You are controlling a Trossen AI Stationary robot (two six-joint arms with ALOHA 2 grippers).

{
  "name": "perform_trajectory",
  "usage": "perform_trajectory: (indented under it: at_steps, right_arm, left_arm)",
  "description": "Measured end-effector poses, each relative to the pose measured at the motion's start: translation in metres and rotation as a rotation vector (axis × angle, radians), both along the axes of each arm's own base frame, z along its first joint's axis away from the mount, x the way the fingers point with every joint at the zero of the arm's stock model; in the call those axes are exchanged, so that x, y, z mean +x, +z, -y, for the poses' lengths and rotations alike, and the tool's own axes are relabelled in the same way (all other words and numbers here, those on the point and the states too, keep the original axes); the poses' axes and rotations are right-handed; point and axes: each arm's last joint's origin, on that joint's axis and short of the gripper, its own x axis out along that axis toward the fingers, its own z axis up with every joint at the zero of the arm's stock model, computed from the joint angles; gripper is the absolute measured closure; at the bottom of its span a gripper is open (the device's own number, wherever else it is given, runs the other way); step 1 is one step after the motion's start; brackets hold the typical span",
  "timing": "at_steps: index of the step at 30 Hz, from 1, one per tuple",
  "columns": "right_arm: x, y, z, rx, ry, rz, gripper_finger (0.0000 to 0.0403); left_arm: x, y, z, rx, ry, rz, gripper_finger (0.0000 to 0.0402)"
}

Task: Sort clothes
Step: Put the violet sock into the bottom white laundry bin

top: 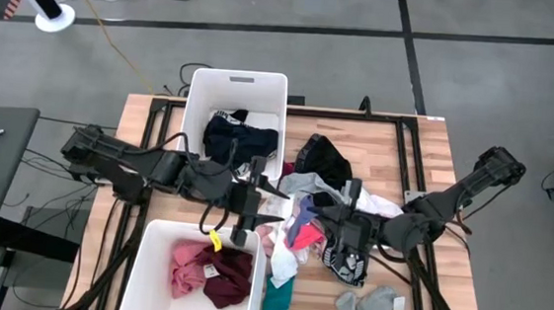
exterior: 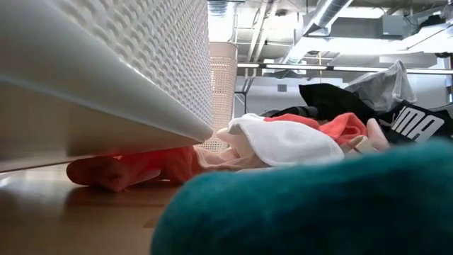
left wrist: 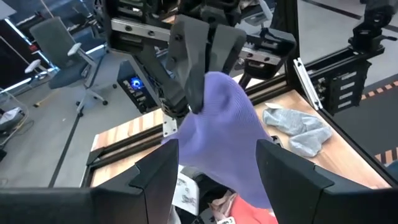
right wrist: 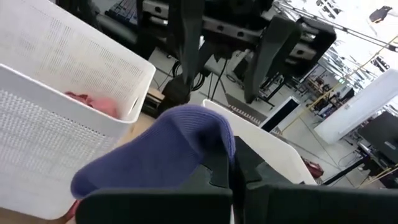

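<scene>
**A:** What does the right claw (right wrist: pixel 227 163) have?

**B:** Its fingers are pressed together on one end of a soft blue-violet knit sock (right wrist: pixel 155 152). The sock's long axis runs from that pinch downward, across the line between the claws.

**A:** And the left claw (left wrist: pixel 217 165)?

**B:** Spread, its two dark fingers still short of the sock. In the left wrist view the sock hangs down from the right claw beyond the tips of those fingers; they don't touch the cloth yet. My judgement: this is a handover, and what it turns on is that the sock still lies beyond the left fingertips, so the claws must come closer before the left one closes.

**A:** What lies around the two claws?

**B:** Seen from above, they meet over the middle of the wooden counter (top: pixel 426 152). Just under and beside them is the loose heap of mixed garments (top: pixel 328 194) in black, white, grey and pink. Beside the left claw sit two white perforated plastic bins: one (top: pixel 263 87) holding dark clothes, the other (top: pixel 155 254) holding pink and maroon pieces. A pair of grey socks (top: pixel 369 306) lies near the right claw, and a teal piece (top: pixel 277 299) by the pink bin's corner.

**A:** Which arm is nearer the bins?

**B:** The left, which suits it taking the sock.
</scene>
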Motion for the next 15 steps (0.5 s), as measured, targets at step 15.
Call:
perform_trajectory:
  at_steps: [15]
  right_arm:
    - [0.002, 0.016, 0.007, 0.014, -0.05, 0.044, 0.0403]
  left_arm:
    - [0.001, 0.002, 0.0, -0.08, 0.016, 0.019, 0.0193]
